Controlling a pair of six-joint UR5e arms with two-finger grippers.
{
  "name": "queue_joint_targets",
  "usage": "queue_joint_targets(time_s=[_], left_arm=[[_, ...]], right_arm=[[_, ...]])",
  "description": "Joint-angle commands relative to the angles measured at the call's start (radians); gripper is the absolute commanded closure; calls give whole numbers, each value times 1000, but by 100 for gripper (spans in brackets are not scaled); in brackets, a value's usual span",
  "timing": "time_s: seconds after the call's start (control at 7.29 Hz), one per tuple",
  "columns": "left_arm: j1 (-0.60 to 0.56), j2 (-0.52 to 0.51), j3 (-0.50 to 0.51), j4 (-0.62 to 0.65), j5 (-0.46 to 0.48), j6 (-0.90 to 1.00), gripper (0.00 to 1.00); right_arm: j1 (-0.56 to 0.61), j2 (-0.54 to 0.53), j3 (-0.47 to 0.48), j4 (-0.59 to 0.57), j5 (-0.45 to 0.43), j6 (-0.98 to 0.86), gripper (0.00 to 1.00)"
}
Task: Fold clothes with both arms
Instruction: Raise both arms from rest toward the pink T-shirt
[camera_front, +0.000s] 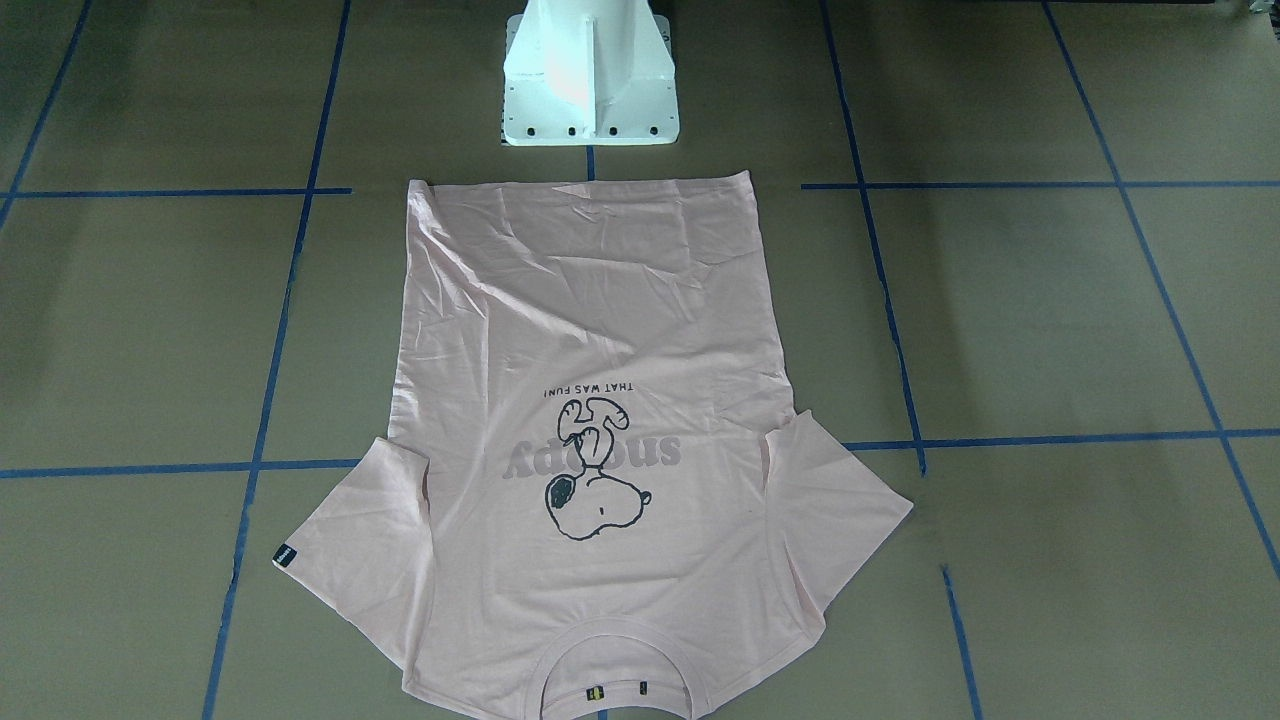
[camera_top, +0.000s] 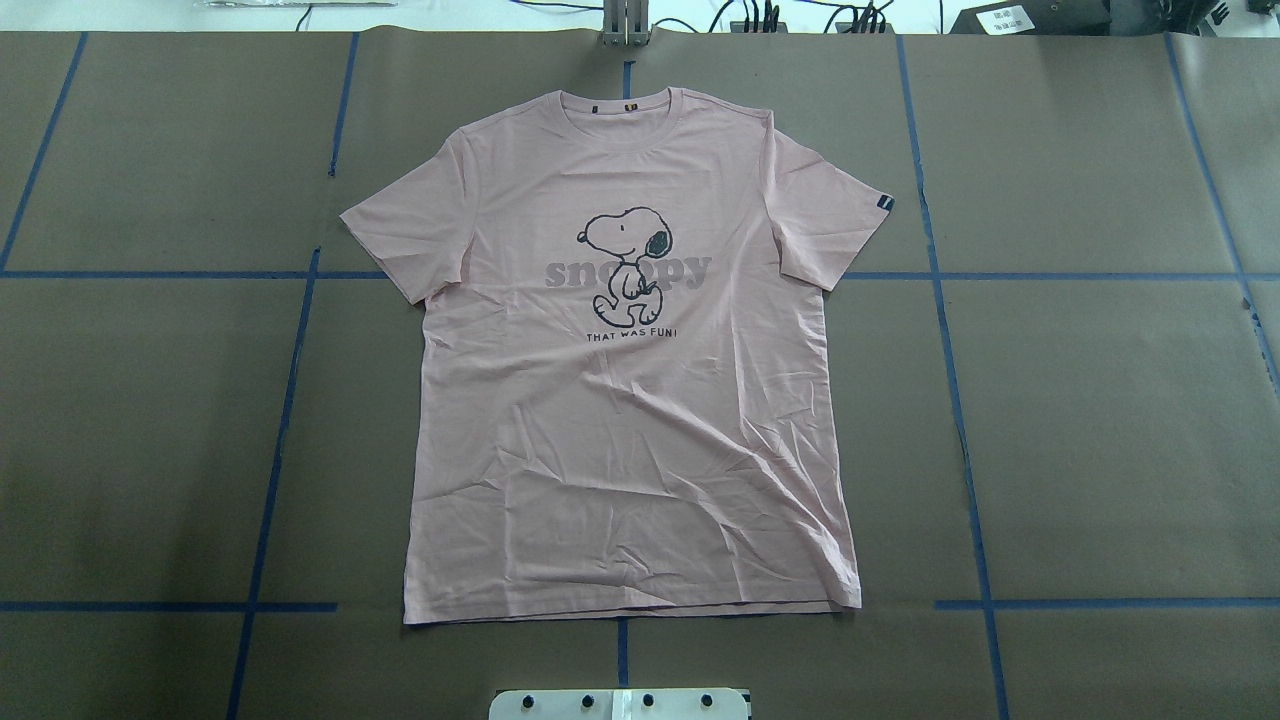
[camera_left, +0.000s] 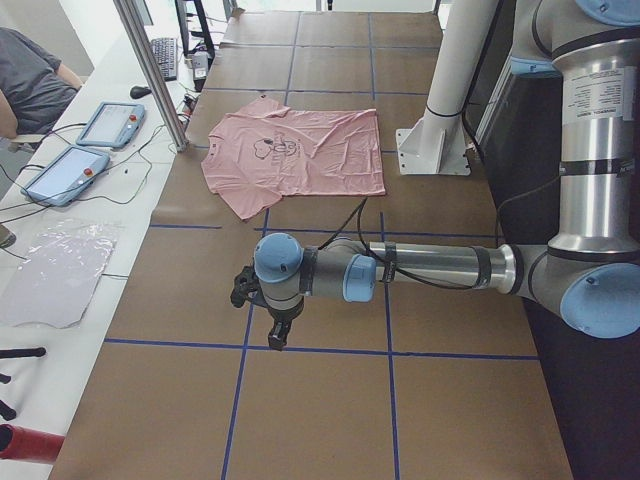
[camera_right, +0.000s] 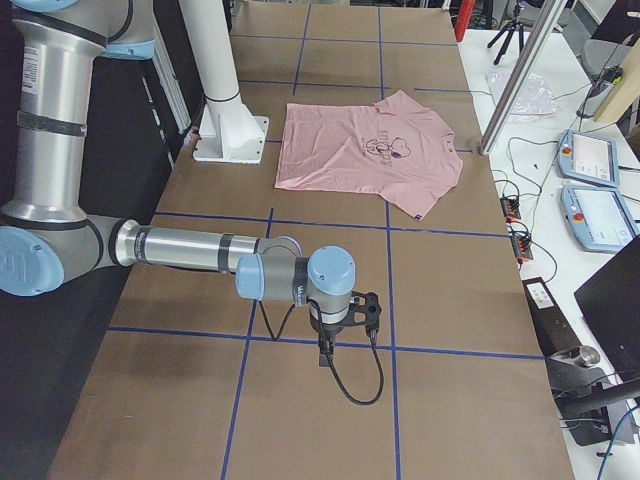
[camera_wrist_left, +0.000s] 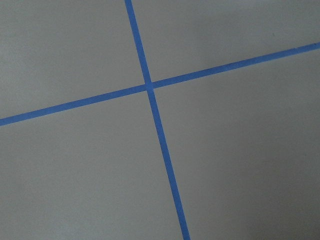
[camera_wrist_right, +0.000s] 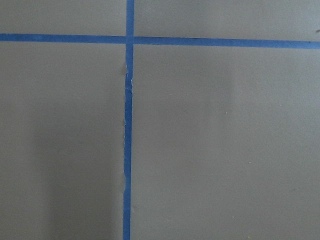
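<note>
The clothes are one pale pink T-shirt (camera_top: 630, 420) lying flat and unfolded, print side up, in the middle of the table. Its collar points away from the robot base and its hem lies near the base; both sleeves are spread out. It also appears as the shirt (camera_front: 590, 330), (camera_left: 300, 150), (camera_right: 360, 150). My left gripper (camera_left: 276, 335) hangs over bare table well off to the shirt's side. Far off on the opposite side, my right gripper (camera_right: 328, 352) does the same. Neither touches the shirt, and I cannot tell whether either is open or shut. Both wrist views show only brown table and blue tape.
The white pedestal base (camera_front: 590, 80) stands just behind the shirt's hem. Blue tape lines (camera_top: 950, 400) grid the brown table. Beyond the collar end, a side bench holds teach pendants (camera_left: 110, 122), cables and a metal post (camera_left: 150, 70); a seated person (camera_left: 30, 80) is there.
</note>
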Motion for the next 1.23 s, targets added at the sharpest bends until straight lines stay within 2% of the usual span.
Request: queue_joint_targets(time_s=[0.0, 0.55, 0.82, 0.96, 1.1], left_arm=[[0, 4, 2, -34, 3, 1, 0], [0, 8, -8, -74, 3, 0, 0], [0, -1, -5, -219, 2, -6, 0], [0, -25, 8, -299, 3, -8, 0], [2, -100, 33, -395, 3, -11, 0]], right_arm=[[0, -2, 0, 0, 0, 1, 0], [-3, 13, 42, 0, 6, 5, 0], [-5, 151, 31, 27, 0, 3, 0], [-5, 216, -15, 91, -3, 3, 0], [-5, 243, -61, 171, 3, 12, 0]])
